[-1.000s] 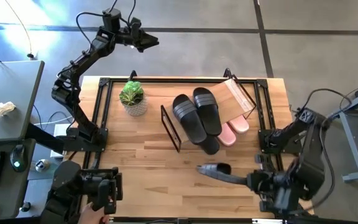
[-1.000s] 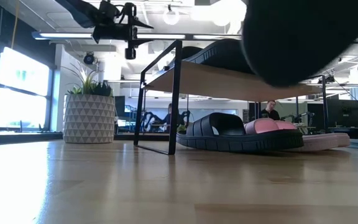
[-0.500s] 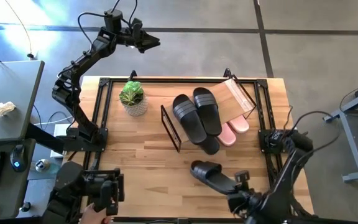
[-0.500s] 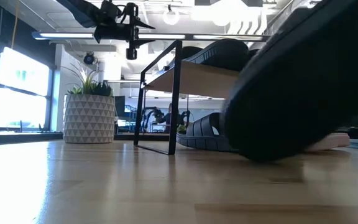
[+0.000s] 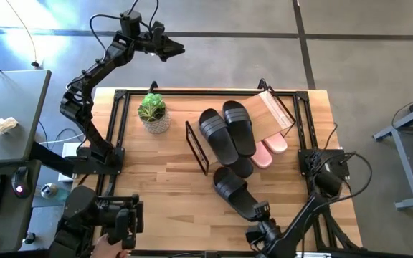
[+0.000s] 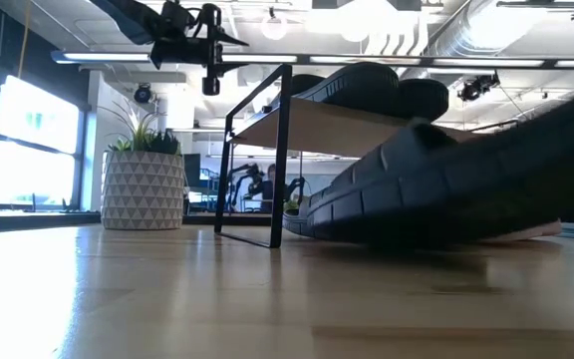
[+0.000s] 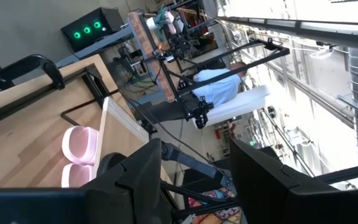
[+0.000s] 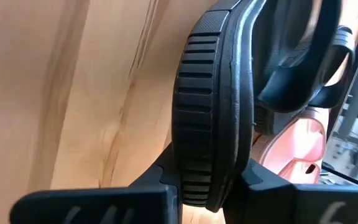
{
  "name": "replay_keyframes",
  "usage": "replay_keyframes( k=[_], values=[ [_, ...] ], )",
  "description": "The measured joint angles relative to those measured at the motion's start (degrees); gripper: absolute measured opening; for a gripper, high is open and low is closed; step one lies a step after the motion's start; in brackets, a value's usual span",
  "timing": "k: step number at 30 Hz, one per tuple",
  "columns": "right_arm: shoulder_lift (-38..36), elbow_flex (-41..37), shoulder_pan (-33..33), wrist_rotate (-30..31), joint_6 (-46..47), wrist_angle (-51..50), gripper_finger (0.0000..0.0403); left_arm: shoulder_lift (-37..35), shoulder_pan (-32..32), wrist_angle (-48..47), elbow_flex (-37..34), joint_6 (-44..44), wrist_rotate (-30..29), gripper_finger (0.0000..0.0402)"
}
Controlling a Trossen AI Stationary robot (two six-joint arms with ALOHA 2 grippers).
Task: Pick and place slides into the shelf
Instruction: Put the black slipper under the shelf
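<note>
A black slide (image 5: 232, 189) is in my right gripper (image 5: 259, 213) near the table's near edge, its strap end pointing at the shelf (image 5: 274, 107). In the low view this slide (image 6: 446, 189) slants, its toe low beside the shelf's front post (image 6: 279, 150). Two black slides (image 5: 228, 129) lie on the shelf's board. The pink slides (image 5: 269, 150) and another black one (image 5: 243, 167) lie on the table under it. My left gripper (image 5: 169, 49) is open, high beyond the table's far left corner. My right gripper holds the black slide by its heel end (image 8: 207, 158), pinched between the two fingers through the sole's thickness, one finger (image 8: 157, 183) under the sole and one (image 8: 260, 183) on the footbed. It comes from the near right, along the slide. The heel is raised and the toe low; whether the toe touches the table I cannot tell.
A potted plant (image 5: 153, 111) stands at the far left of the table, left of the shelf. Black rails (image 5: 120, 129) run along the table's edges. Bare wood lies left of the held slide. A person's hand (image 5: 110, 247) shows at the near left corner.
My right gripper has swung from the table's right toward its near edge and come down, still shut on the slide. The slide has turned about, from lying across the table to pointing its toe at the shelf, and has tipped toe-down toward the table.
</note>
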Motion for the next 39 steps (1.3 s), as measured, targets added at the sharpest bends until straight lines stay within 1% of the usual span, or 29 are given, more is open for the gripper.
replay_keyframes(
  k=[7, 15, 18, 25, 31, 39],
  values=[
    [3.4, 0.0, -1.7, 1.1, 0.2, 2.2, 0.0041, 0.0, 0.0, 0.0, 0.0, 0.0, 0.7, 0.0175],
    [3.9, 0.0, -4.4, 5.5, -0.1, 3.0, 0.0041, 0.0, 0.0, 0.0, 0.0, 0.0, 0.7, 0.0175],
    [3.9, -0.1, -5.2, 5.3, -0.1, 3.1, 0.0041, 0.0, 0.0, 0.0, 0.0, 0.1, 0.7, 0.0175],
    [3.9, -4.4, -7.6, 3.8, 0.2, 7.8, 0.0041, 0.0, 0.0, 0.0, 0.0, 1.4, 2.2, 0.0175],
    [3.8, -5.7, -9.4, 4.2, 0.0, 8.3, 0.0042, 0.0, 0.0, 0.0, 0.0, 1.5, 3.0, 0.0175],
    [3.9, -5.8, -10.4, 7.8, -2.0, 9.4, 0.0042, 0.0, 0.0, 0.0, 0.0, 3.5, 3.0, 0.0175]
  ],
)
